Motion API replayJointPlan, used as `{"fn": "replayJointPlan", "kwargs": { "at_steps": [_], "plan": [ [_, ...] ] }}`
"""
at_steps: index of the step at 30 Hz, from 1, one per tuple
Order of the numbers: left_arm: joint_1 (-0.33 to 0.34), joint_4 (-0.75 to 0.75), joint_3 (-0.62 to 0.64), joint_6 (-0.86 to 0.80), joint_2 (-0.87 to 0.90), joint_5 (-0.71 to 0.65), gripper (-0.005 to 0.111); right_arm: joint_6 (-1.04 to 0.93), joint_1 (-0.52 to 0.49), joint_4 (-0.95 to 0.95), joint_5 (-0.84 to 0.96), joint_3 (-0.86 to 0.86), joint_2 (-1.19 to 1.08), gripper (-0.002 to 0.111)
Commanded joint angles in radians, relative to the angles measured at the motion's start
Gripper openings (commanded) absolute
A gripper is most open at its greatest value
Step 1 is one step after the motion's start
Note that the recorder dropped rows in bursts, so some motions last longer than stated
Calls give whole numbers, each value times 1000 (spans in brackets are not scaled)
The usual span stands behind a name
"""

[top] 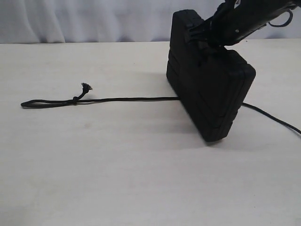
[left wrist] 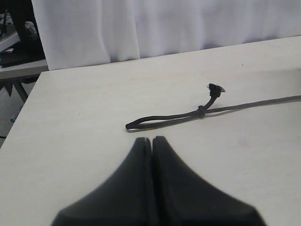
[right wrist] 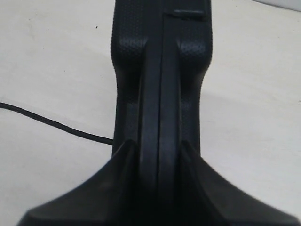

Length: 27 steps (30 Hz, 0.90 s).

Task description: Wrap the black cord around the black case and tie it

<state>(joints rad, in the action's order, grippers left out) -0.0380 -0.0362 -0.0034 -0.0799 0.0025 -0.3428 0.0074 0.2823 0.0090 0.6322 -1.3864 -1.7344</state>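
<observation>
The black case (top: 209,89) stands on edge on the table, tilted, at the right of the exterior view. My right gripper (top: 207,40) is shut on its top edge; in the right wrist view its two fingers clamp the black case (right wrist: 160,70) at the seam, and my right gripper (right wrist: 159,150) hides the near part. The black cord (top: 117,100) lies flat, running from a narrow loop, knot and frayed tip at the left under the case and out to the right. My left gripper (left wrist: 152,140) is shut and holds nothing, hovering high above the table, well away from the black cord (left wrist: 164,119) loop.
A pale wooden table (top: 117,179) carries everything. A white curtain (top: 84,19) hangs behind its far edge. In the left wrist view the table edge (left wrist: 28,99) drops off beside a dark stand.
</observation>
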Motion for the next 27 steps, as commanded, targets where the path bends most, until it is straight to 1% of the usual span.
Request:
{"fn": "replayJointPlan", "kwargs": {
  "at_steps": [1,9,13,16,18,19,21,23,25,27],
  "plan": [
    [0,-1,3,6,-2,12,0,-14,0,-25,34,3,4,19],
    [0,-3,3,6,-2,12,0,-14,0,-25,121,-63,4,19],
    [0,-3,3,6,-2,12,0,-14,0,-25,143,-68,4,19],
    [0,13,3,-25,-2,41,0,-14,0,-25,152,-68,4,19],
    [0,12,3,-25,-2,116,0,-14,0,-25,155,-68,4,19],
    [0,-28,3,-12,-2,173,0,-14,0,-25,162,-68,4,19],
    [0,-153,3,21,-2,253,0,-14,0,-25,171,-68,4,19],
    [0,-244,3,27,-2,355,0,-14,0,-25,185,-68,4,19],
    [0,-370,3,63,-2,467,0,-14,0,-25,191,-67,4,19],
    [0,-444,3,96,-2,544,0,-14,0,-25,206,-67,4,19]
  ]
}}
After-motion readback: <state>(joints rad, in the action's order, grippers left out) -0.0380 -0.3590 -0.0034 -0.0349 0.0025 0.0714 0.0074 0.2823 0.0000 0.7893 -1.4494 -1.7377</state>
